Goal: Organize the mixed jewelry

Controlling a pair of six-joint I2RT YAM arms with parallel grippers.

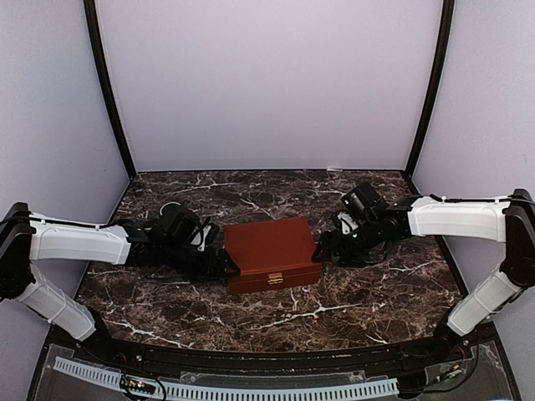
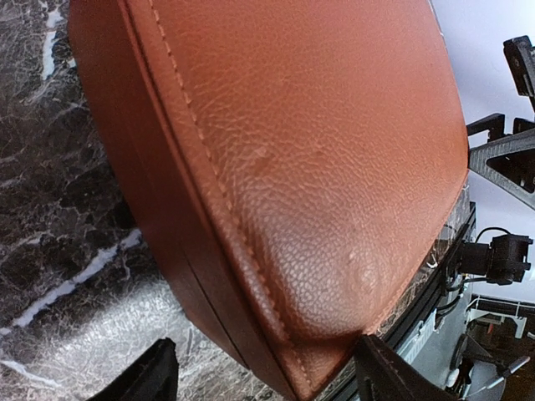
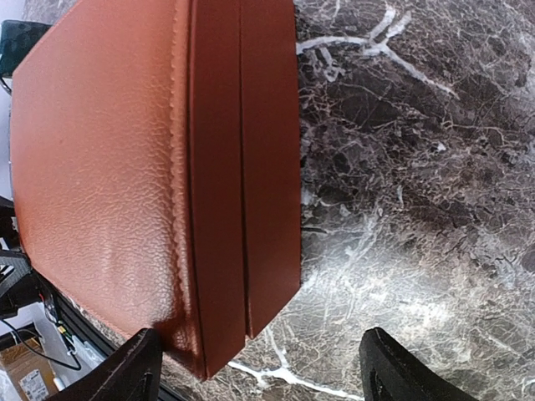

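Left gripper (image 2: pixel 266 368) stands spread at the left end of the shut red-brown box (image 1: pixel 269 251), one corner inside the gap. We see the right gripper (image 3: pixel 257 351) spread the same way at the right end. The box rests in the middle of the worktop (image 1: pixel 359 301). Where the jewelry lies we cannot tell; none of it shows.
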